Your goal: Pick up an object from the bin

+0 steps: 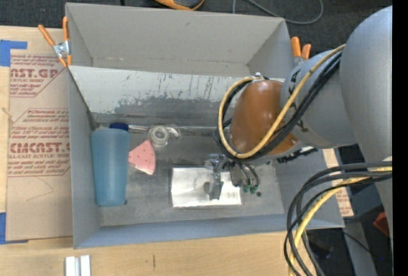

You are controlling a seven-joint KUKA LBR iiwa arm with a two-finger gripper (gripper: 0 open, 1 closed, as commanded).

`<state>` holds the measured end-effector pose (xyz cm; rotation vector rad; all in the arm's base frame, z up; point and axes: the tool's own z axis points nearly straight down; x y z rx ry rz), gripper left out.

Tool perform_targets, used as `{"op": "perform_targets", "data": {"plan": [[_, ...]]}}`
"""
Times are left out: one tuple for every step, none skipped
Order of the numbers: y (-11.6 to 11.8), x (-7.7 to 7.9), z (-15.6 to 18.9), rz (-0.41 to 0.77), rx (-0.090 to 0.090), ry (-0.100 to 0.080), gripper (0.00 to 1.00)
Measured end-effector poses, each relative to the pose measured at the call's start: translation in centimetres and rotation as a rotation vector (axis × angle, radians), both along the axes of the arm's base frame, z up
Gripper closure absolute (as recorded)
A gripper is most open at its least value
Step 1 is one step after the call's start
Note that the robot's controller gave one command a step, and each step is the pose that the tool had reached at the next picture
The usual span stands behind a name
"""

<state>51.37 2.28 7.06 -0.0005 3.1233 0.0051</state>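
In the grey metal bin point(172, 39) we see a tall blue plastic cup point(109, 166) along the left wall and a pink wedge-shaped piece point(143, 158) just beside it. A small clear round roll point(159, 135) sits farther back, and a flat white rectangular packet point(191, 188) lies by the near wall. The gripper point(215, 187) reaches down from the right over the packet's right half; we cannot tell how its jaws stand. Bare floor separates packet and cup.

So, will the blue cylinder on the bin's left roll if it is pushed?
Probably yes: the blue cylinder looks round and seems to lie on its side. The pink wedge beside it may stop it soon.
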Motion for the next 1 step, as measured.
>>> {"op": "perform_targets", "data": {"plan": [[-0.17,-0.99,15.47,0.052,-0.001,-0.002,1.00]]}}
